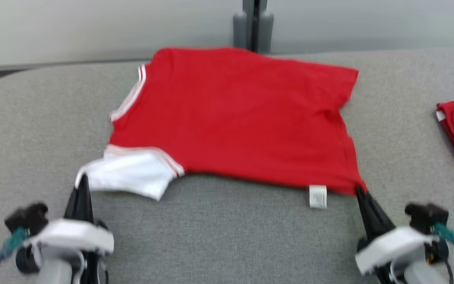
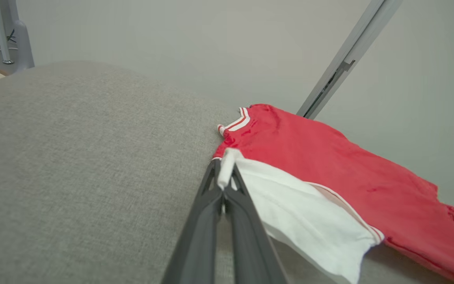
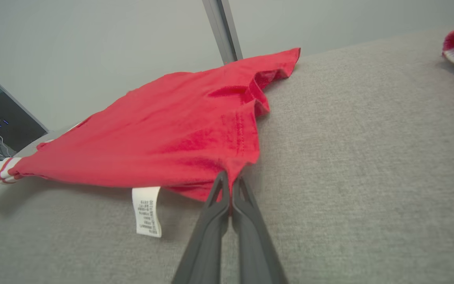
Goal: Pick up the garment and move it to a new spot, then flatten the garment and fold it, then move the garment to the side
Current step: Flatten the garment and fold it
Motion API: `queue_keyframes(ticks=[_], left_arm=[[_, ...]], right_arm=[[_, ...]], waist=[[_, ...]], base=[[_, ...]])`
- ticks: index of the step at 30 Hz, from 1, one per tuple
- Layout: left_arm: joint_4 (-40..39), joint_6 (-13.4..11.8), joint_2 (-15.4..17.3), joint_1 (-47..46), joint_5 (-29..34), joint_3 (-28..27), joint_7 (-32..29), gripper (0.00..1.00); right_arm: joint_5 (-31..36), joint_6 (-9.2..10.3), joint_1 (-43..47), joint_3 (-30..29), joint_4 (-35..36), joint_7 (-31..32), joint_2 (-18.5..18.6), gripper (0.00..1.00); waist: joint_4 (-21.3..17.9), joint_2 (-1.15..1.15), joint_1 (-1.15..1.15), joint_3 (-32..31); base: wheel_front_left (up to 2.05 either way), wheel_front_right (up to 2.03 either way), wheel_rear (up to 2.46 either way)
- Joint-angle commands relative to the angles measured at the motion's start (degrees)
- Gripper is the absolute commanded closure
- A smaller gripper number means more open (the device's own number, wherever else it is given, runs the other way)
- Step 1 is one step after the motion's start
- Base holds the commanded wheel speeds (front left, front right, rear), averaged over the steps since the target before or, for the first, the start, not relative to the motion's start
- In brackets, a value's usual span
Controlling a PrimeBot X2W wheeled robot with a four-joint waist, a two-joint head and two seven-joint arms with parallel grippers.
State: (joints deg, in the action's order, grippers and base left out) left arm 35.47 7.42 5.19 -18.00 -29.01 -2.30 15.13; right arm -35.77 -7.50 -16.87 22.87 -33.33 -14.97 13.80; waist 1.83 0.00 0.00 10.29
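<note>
Jaws apparently on near garment (image 1: 235, 118) corners

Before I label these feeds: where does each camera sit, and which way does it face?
Head view: from the head, down at the garment; left gripper, right gripper at lower corners.
Left wrist view: along its fingers, shut on the white sleeve.
Right wrist view: along its fingers, shut on the hem corner.
Shared: head and right wrist both show the label.

Print on the garment (image 3: 164, 134) label (image 3: 147, 212) is too small to read.
</note>
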Motion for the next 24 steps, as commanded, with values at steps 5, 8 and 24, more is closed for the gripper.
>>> queue_keyframes(ticks=[5, 8, 24], left_arm=[[-8.2, -1.0, 0.5, 12.4, 0.3, 1.0, -1.1, 1.00], [-14.8, -3.2, 0.2, 19.5, 0.7, 1.6, -4.0, 1.00], [-46.0, -13.3, 1.7, 43.1, 2.7, 4.5, -24.3, 1.00]], right_arm=[[2.0, 0.02, 11.5, -3.6, 4.7, -0.2, -0.2, 1.00], [2.9, 0.02, 17.4, -6.1, 6.9, -0.3, -1.1, 1.00], [5.5, 0.02, 34.3, -12.3, 11.1, 1.0, -7.6, 1.00]], waist=[[1.6, 0.00, 0.00, -6.9], [2.4, 0.00, 0.00, -9.1], [4.3, 0.00, 0.00, -14.2]], base=[[0.00, 0.00, 0.00], [0.00, 0.00, 0.00], [0.00, 0.00, 0.00]])
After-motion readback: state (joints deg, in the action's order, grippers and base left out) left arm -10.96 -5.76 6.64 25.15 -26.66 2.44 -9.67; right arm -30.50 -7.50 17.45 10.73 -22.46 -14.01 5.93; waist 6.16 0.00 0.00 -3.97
